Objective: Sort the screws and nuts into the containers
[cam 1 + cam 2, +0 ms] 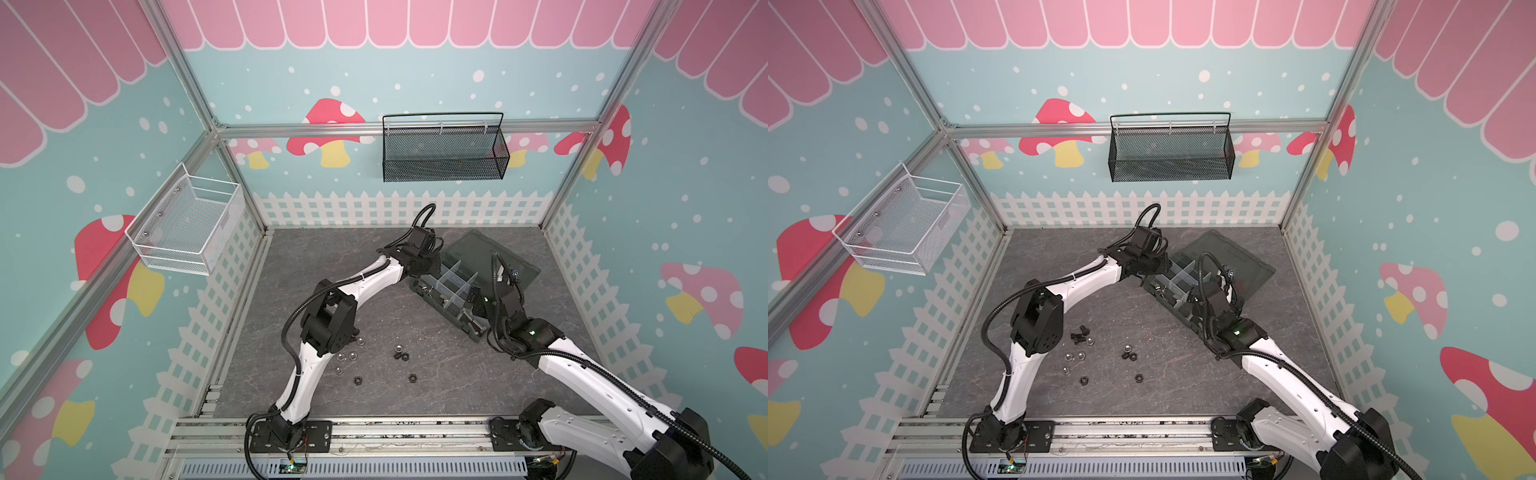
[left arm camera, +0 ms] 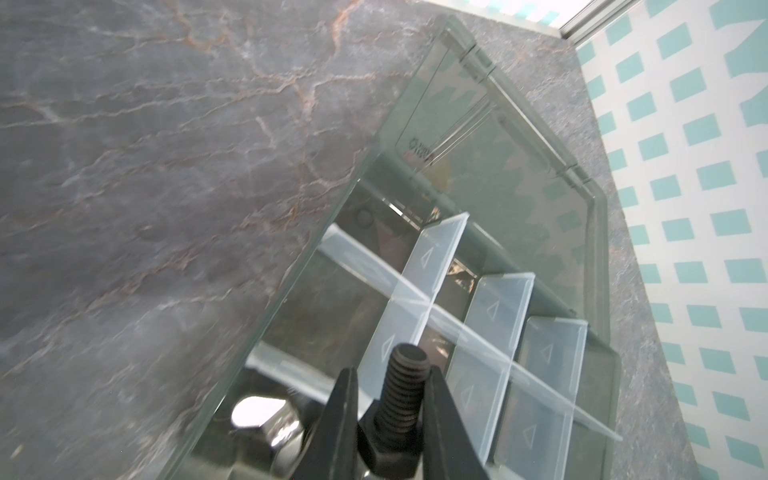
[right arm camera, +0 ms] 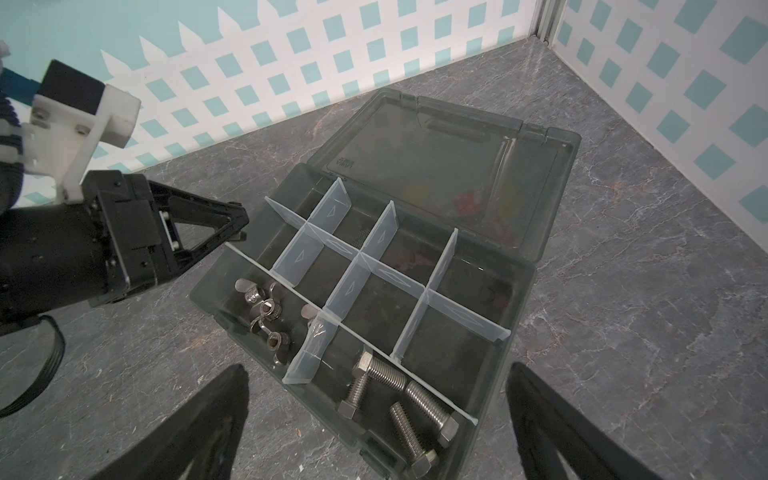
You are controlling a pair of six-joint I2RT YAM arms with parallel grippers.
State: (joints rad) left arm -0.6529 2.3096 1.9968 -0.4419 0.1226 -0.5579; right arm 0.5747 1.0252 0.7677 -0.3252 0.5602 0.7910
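Step in hand, as I read it: dropping off one screw; sorting is partly done.

Nearest, lower centre in both top views: loose nuts (image 1: 1081,355) on the desk (image 1: 1183,374), silver and black; short black screws (image 1: 1077,334) just beside the left arm's elbow; all unsorted.

Further in: right jaws wide apart, empty, above the near end of the organizer box (image 3: 524,299); silver screws (image 3: 399,399) in the cell beneath, lower centre of the right wrist view; wing nuts (image 3: 266,311) in the next cell, left of a bent divider (image 3: 309,353); other cells look empty.

Left jaws pinched on a black screw (image 2: 401,390), thread pointing up toward the camera; it sits at the box's edge, over a divider line, not a cell centre.

Farthest: lid (image 3: 436,166) open, lying back, upper right.

Next move calls for: centre over one cell, clear of dividers and the wing nuts; lower; open; a high drop may bounce off a wall.
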